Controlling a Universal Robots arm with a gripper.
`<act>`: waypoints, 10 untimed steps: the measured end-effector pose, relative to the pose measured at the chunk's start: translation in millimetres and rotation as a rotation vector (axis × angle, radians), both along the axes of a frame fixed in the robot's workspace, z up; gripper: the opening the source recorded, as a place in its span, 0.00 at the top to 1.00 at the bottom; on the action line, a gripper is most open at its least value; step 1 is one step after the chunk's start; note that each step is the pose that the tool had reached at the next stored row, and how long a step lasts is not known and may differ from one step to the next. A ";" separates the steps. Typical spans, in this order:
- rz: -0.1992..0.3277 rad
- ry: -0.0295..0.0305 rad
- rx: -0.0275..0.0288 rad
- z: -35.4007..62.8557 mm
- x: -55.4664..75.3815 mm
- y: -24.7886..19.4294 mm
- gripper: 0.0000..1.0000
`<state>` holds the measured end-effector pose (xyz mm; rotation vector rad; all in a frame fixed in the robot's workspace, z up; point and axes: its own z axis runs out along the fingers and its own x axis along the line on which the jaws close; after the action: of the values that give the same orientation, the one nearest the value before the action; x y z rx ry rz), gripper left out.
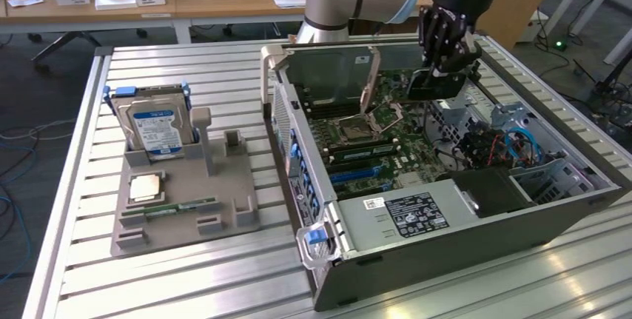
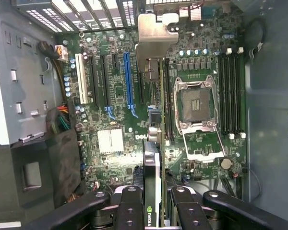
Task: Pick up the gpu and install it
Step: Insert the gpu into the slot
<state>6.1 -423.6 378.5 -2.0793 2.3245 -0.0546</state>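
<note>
Pickup is done: my jaws are closed on the thin, flat, dark-faced gpu card point(image 2: 151, 163) with its silver metal end bracket. I hold it edge-on above the green motherboard point(image 2: 115, 96) inside the open grey computer case point(image 1: 445, 223). Seating it in a slot remains, in my judgement.

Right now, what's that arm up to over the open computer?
The robot arm's gripper is holding the gpu, a flat card gripped edge-on, above the motherboard inside the open computer case. The card doesn't look seated in a slot yet. A hard drive stands in the gray holder on the exterior view's left.
</note>
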 end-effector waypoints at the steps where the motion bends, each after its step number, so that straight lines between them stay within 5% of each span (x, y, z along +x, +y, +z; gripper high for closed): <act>1: 0.000 0.0000 0.0001 -1.8 0.0 0.0 0.73; 5: 0.000 0.0001 0.0000 -3.6 -0.2 -0.2 0.73; 10: 0.001 0.0000 0.0001 -4.8 -2.2 -7.7 0.73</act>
<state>4.0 -431.4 373.7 -2.0808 2.3230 -0.0545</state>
